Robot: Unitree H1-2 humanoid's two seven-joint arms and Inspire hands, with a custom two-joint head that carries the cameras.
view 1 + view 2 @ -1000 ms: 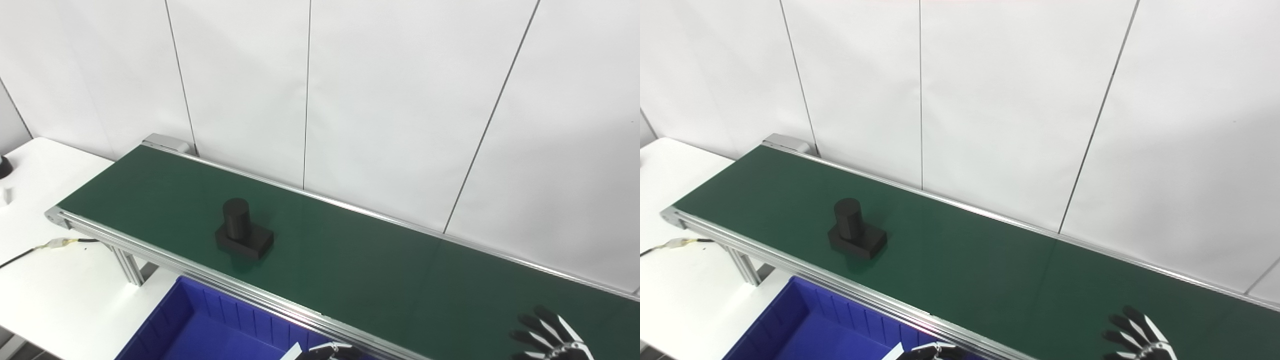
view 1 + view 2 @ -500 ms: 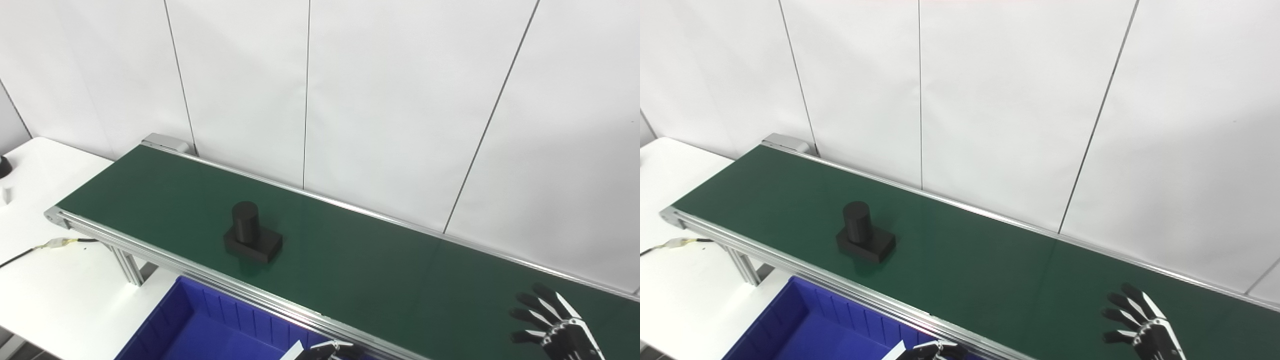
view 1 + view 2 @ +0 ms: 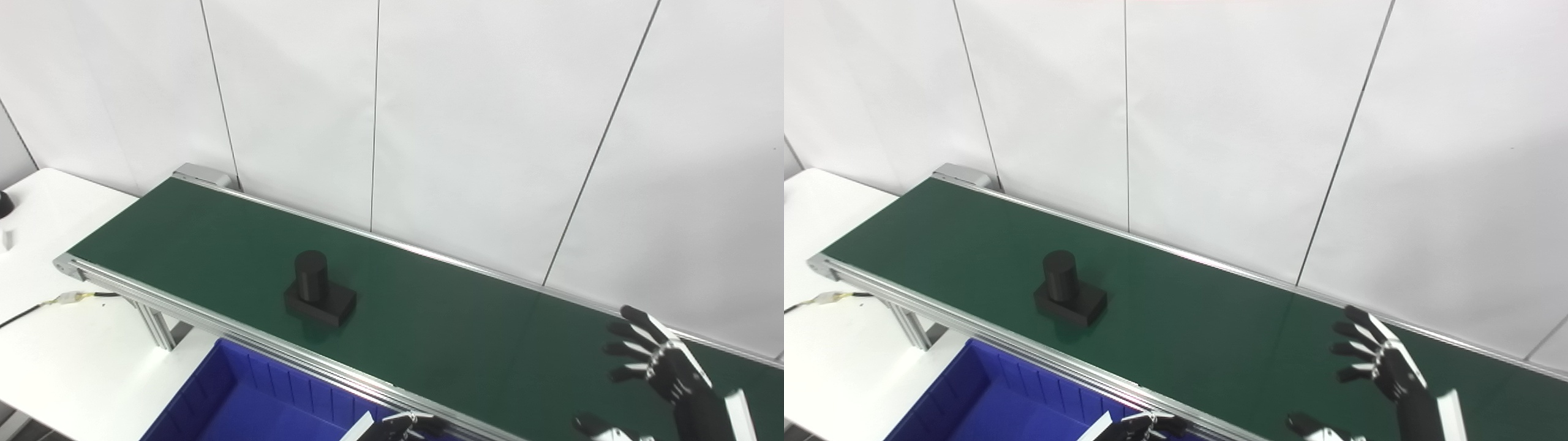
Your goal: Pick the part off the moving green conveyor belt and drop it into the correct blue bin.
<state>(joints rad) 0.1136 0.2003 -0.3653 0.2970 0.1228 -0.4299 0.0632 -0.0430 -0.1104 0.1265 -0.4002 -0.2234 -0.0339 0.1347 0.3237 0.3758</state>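
Backdrop: white wall panels (image 3: 478,122) with thin dark seams stand right behind the conveyor.
Surface: a white surface (image 3: 55,343) lies at the left, with a cable and its small connector (image 3: 72,297) resting on it near the belt's end.
Belt: the green conveyor belt (image 3: 465,331) runs diagonally from upper left to lower right, framed by silver rails.
Part: the black part (image 3: 318,295), an upright cylinder on a flat rectangular base, sits on the belt toward its left half, close to the near rail and apart from both my hands.
Bin: a blue bin (image 3: 245,404) sits below the near rail, just in front of the part; only its left portion and ribbed inner wall show.
Right robot hand: my right robot hand (image 3: 664,373) is raised over the belt's right end, fingers spread apart and thumb out, holding nothing, well apart from the part.
Left robot hand: only the tips of my left robot hand (image 3: 401,425) peek in at the bottom edge by the bin's rim; I cannot tell whether they are apart or together.
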